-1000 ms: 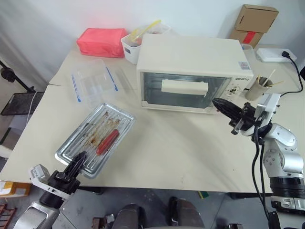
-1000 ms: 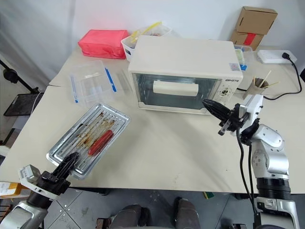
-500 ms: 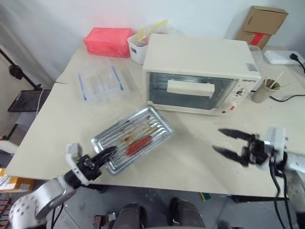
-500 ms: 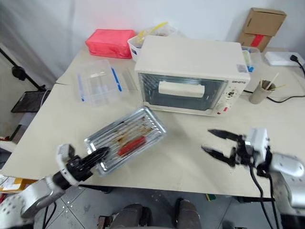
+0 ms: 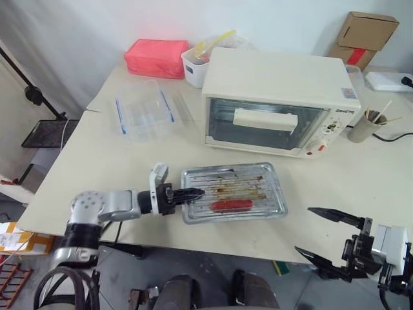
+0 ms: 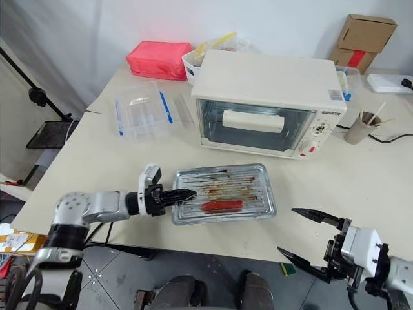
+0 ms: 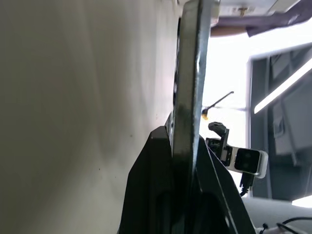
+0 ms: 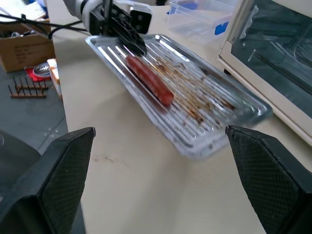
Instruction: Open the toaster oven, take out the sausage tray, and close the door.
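Our left hand was clamped on the short left rim of the tray, and our wrist view had that rim pinched edge-on between both fingers. From there the tray ran away to the right, long axis across the worktop, parallel to the oven front and just before it. The sausage lay lengthwise near the tray's front edge.

Our right hand hung off the near right edge of the worktop, fingers spread wide, holding nothing, well apart from the tray and pointing back toward it. The left was plainly the nearer, already on it.

The door looked shut, its bar handle across the glass. We judged the job nearly done: tray out, door closed, only setting the tray down and the left hand's release remaining. The clear box sat off to the left, untouched.
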Robot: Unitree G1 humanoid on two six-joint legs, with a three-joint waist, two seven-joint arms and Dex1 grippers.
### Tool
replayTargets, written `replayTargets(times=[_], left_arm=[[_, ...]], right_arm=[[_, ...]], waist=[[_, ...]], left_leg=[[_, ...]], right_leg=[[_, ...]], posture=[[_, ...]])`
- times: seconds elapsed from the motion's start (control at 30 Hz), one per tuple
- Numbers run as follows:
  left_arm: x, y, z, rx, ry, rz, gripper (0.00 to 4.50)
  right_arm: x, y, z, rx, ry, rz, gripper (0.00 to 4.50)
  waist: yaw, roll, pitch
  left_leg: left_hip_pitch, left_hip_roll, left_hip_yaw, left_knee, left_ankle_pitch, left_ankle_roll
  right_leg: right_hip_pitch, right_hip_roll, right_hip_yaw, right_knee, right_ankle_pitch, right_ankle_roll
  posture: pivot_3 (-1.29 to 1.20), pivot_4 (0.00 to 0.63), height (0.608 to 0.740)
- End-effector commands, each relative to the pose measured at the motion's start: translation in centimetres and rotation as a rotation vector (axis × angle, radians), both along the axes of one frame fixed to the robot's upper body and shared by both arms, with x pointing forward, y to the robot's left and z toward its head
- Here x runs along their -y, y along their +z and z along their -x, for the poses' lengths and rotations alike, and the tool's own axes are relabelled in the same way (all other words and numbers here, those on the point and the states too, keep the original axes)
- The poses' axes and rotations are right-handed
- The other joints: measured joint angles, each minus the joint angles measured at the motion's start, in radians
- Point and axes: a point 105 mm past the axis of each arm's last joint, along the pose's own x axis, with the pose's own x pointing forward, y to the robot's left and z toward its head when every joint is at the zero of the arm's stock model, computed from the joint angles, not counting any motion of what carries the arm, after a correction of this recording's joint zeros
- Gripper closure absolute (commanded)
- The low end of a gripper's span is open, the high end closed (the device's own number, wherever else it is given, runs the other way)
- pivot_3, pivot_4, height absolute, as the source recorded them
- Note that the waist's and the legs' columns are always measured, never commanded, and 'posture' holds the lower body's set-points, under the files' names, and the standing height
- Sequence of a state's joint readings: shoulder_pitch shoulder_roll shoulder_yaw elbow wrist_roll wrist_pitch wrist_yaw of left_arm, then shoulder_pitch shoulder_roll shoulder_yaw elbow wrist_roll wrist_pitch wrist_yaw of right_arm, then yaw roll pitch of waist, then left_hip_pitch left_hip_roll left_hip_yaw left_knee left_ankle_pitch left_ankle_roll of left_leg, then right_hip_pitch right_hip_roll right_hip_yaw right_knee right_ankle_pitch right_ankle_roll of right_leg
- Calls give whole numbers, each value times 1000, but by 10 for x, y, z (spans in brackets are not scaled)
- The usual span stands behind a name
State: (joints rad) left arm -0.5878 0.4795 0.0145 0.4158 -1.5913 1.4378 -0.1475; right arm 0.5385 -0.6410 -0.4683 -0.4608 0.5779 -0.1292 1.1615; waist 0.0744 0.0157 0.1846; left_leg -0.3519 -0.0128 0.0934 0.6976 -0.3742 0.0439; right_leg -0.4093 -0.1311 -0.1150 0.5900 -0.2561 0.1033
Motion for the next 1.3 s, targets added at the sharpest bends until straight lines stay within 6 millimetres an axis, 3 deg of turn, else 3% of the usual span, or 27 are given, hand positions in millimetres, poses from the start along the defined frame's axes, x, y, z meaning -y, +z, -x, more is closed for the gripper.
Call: replayTargets(times=[0.03,0.2,0.47,0.63,0.7,0.8,0.87,0.93,1.0,1.17,1.3], left_arm=[[13,-22,-6,-38,-33,-91,4500],[20,-24,-11,-20,-82,-135,4500],[12,-23,-10,17,-93,-173,2008],[-14,-7,-4,155,-45,-173,564],[-40,-4,-2,321,17,-244,20],[-58,-1,3,441,32,-298,20],[-76,4,9,648,10,-379,20],[-102,9,24,875,-96,-487,20],[-117,10,34,965,-170,-528,20],[-135,18,41,1363,-165,-621,20],[-141,14,44,1429,-187,-671,20]], right_arm=[[1,9,6,47,-38,3,31],[0,9,9,56,-61,-6,31],[2,7,5,59,-71,-11,0],[3,5,1,55,-63,-13,0],[5,4,-3,48,-52,-14,0],[6,4,-6,45,-42,-15,0],[7,3,-9,40,-27,-13,0],[8,5,-15,38,-5,-12,0],[9,7,-19,38,13,-12,0],[12,12,-29,28,70,6,0],[12,16,-36,22,95,6,0]], waist=[[6,0,-1],[9,4,-3],[3,4,-3],[-16,2,-2],[-32,2,-2],[-53,1,-1],[-61,1,-1],[-67,0,0],[-74,0,0],[-56,3,2],[-50,1,3]], left_leg=[[0,0,0,0,0,0],[1,-2,0,0,0,0],[0,-2,0,-1,0,-1],[0,0,0,-1,0,-1],[0,1,0,-3,0,-1],[3,4,1,-7,0,-3],[3,7,2,-7,1,-5],[6,8,3,-10,1,-9],[8,9,6,-16,1,-11],[1,9,4,-18,1,-10],[-5,10,4,-16,5,-2]], right_leg=[[0,-1,1,0,0,1],[1,-3,3,-2,2,4],[0,-10,3,-2,2,4],[-1,-10,3,-2,2,4],[-1,-9,2,-2,2,3],[-2,-6,3,-2,0,0],[-3,-2,3,-2,-1,-3],[-3,-2,4,-1,-3,-5],[-4,-2,5,-1,-4,-8],[-11,-3,4,-2,-5,-10],[-18,-3,1,0,-5,-9]], posture=[[0,150,740],[0,150,740],[0,150,740],[0,150,740],[0,150,740],[0,150,740],[0,150,740],[0,150,740],[0,150,740],[0,150,740],[0,150,740]])
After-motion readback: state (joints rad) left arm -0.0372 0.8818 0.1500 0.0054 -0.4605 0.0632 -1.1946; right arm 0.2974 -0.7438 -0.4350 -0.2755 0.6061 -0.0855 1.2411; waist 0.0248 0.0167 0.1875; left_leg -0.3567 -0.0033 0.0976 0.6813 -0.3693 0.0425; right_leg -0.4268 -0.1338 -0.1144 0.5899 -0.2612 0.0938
